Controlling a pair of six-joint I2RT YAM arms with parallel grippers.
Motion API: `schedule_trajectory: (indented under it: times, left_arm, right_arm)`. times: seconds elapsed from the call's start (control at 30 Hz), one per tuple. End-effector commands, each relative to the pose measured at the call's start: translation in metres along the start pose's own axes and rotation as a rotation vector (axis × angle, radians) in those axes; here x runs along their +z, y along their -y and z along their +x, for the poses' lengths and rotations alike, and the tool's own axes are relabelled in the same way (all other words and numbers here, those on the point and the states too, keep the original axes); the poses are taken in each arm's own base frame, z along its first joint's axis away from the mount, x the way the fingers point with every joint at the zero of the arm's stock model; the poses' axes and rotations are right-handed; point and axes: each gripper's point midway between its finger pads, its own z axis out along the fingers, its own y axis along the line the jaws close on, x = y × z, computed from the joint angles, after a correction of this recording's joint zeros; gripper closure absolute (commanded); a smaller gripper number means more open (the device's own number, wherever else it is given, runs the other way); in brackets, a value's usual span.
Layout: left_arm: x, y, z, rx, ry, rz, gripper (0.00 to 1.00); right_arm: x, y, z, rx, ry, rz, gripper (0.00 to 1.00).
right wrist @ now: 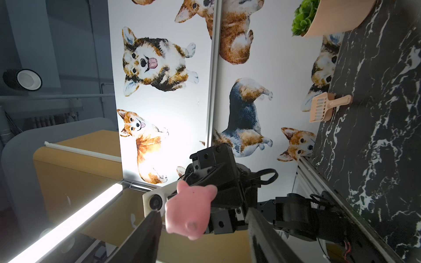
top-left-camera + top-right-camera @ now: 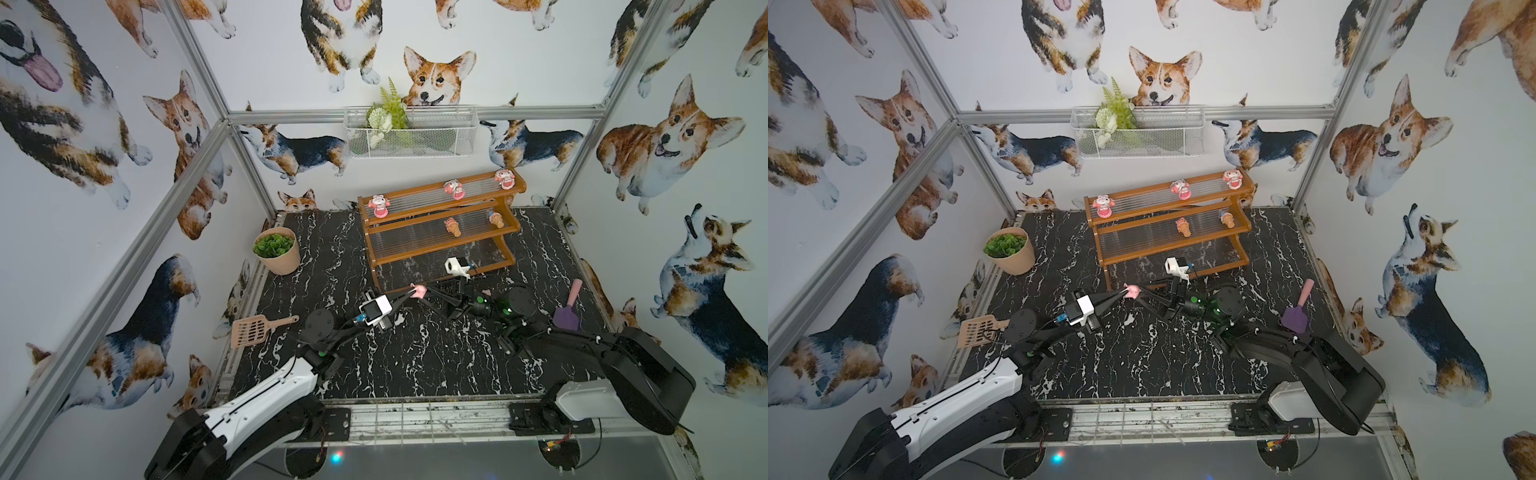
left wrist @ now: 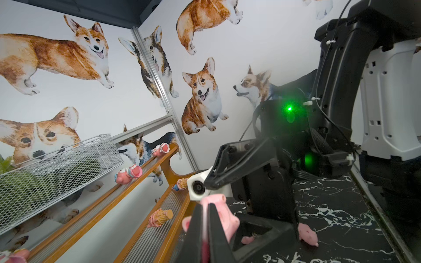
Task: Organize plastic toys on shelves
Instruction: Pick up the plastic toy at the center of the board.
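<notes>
Item: pink pig toy (image 1: 190,209), one of the plain blobs. Location: in the air above the black marbled table (image 2: 374,365), just in front of the lowest step of the shelves (image 2: 440,232), on no tier. Holder: left gripper (image 3: 205,207), jaws clamped on the pig, which juts out past the fingertips. Adjacent: right gripper (image 2: 427,293), jaws apart, one on each side of the pig and touching it on neither side as far as the right wrist view shows; judged to be a hand-over between the arms. Risks: the pig looks rounded and smooth, so a right-hand pinch landing off-centre may squirt it out. A left-hand release before the right jaws bear on it would drop it to the table. The two sets of fingers are crowded together and may collide. Other stock: second pig (image 3: 307,236) lying on the table beside the right arm, liable to be knocked; a scrap of pink (image 3: 247,239) close by, too hidden to identify. Shelf contents: three doll figurines (image 2: 455,189) on the top tier, two ice-cream cones (image 2: 453,226) on the middle tier, bottom tier bare. A careless reach toward the rack could topple these.
</notes>
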Motion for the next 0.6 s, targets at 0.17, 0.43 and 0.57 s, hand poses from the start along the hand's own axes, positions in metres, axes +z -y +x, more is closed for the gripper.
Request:
schedule_trajectory:
  times: [0.17,0.43,0.57]
  left_arm:
    - [-0.001,0.013,0.001,0.062,-0.002,0.082,1.00]
    - [0.000,0.015,0.001,0.057,-0.004,0.108,1.00]
    - [-0.001,0.015,0.004,0.071,-0.015,0.099,1.00]
  right_arm:
    - [0.000,-0.014,0.006,0.067,-0.011,-0.053,0.35]
    - [0.017,-0.009,0.019,0.106,-0.082,-0.029,0.51]
    - [0.019,-0.006,0.019,0.126,-0.084,-0.034,0.62]
